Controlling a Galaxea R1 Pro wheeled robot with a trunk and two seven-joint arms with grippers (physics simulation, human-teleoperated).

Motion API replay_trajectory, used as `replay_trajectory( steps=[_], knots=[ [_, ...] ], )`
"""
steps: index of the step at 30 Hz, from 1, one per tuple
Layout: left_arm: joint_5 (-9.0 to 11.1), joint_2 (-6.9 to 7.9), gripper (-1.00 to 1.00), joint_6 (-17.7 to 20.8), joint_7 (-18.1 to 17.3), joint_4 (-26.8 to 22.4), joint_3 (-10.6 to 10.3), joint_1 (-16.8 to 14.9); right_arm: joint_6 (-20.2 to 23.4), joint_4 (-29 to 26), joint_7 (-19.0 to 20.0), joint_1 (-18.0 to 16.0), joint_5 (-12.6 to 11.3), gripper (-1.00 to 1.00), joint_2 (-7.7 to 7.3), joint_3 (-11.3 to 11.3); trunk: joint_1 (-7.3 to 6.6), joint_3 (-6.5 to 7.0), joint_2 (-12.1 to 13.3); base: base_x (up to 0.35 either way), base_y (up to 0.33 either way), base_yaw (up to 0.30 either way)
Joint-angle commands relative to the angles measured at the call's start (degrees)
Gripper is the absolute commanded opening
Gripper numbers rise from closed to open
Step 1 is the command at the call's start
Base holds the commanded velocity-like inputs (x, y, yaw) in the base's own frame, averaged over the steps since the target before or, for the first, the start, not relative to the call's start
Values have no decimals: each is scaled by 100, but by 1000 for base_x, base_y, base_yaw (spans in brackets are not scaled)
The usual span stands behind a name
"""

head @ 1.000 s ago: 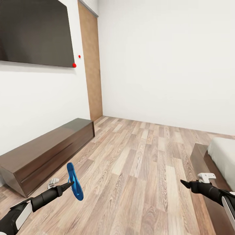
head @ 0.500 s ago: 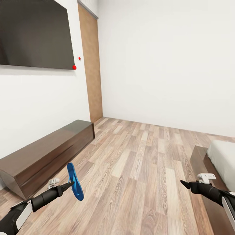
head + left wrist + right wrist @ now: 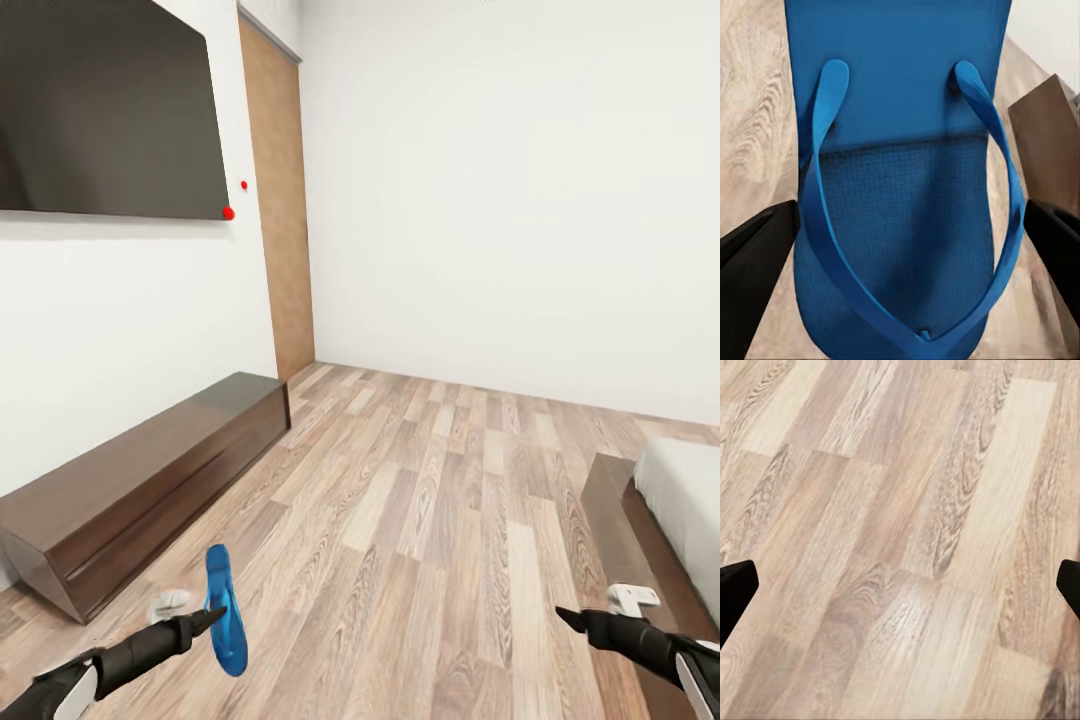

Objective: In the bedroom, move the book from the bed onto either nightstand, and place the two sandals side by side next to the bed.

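1. The bedroom has a brown wood-plank floor [image 3: 430, 520] and white walls [image 3: 500, 190]. A large dark screen [image 3: 100, 110] hangs on the left wall, with a wooden door [image 3: 278, 200] past it.
2. A long low dark cabinet [image 3: 140, 480] stands along the left wall. At the right edge lies a corner of the bed [image 3: 680, 490], pale mattress on a dark frame.
3. One blue sandal [image 3: 224, 610] hangs in the air low on the left, standing on edge above the floor, its sole nearly upright.
4. The left hand [image 3: 210, 620] pinches the sandal; in the left wrist view the sole [image 3: 904, 172] lies between the two dark fingers [image 3: 754, 259], thong straps facing the camera.
5. The left arm [image 3: 110, 665] reaches forward and slightly up from the lower left corner, black with a white cuff.
6. The right hand [image 3: 572, 620] points forward low on the right, near the bed frame. In the right wrist view its fingertips [image 3: 735, 592] sit wide apart at the two edges, spread over bare floor [image 3: 907, 532].
7. The right arm [image 3: 650, 645] comes in from the lower right corner.
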Motion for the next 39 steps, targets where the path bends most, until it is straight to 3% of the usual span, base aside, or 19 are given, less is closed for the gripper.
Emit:
replay_trajectory(
  steps=[1, 3, 7, 10, 11, 14, 17, 21, 30, 39],
  knots=[
    [-28, -3, -100, -197, -3, 189, 27, -6, -111, 128, 30, -4, -3, 100, 3, -13, -24, 13, 39, 0, 0, 0],
    [-142, -4, -100, -620, 27, 563, 26, -6, -409, 718, 26, -4, 3, 100, 2, -13, -68, 49, 119, 0, 0, 0],
    [-192, -5, -100, -821, 155, 874, 24, -6, -711, 1387, 37, -4, -20, 100, -3, -16, -156, 121, 279, 0, 0, 0],
    [-216, -5, -100, -977, 714, 1121, 18, -6, -796, 1562, 39, -4, 0, 100, -4, -16, -222, 175, 400, 0, 0, 0],
    [-289, -5, -100, -1132, 1114, 1252, -7, -6, -816, 1602, 31, -4, 0, 100, -4, -17, -244, 193, 440, 0, 0, 0],
    [-513, -50, -100, -1268, 1351, 1359, -27, -6, -905, 1648, 12, -4, 0, 100, 0, -14, -310, 247, 560, 0, 0, 0],
    [-720, -141, -100, -1307, 1416, 1391, -33, -6, -1218, 1869, 0, -4, 0, 100, 4, -8, -375, 301, 680, 0, 0, 0],
    [-806, -184, -100, -1321, 1447, 1399, -34, -6, -1489, 2073, -3, -4, 0, 100, 5, -5, -463, 373, 841, 0, 0, 0],
    [-828, -324, -100, -1326, 1471, 1410, -34, -6, -1566, 2132, -1, -4, -8, 100, 5, -4, -661, 534, 1202, 0, 0, 0],
    [-820, -402, -100, -1323, 1472, 1419, -34, -6, -1568, 2134, 4, -4, -16, 100, 5, -4, -661, 534, 1202, 0, 0, 0]
  ],
)
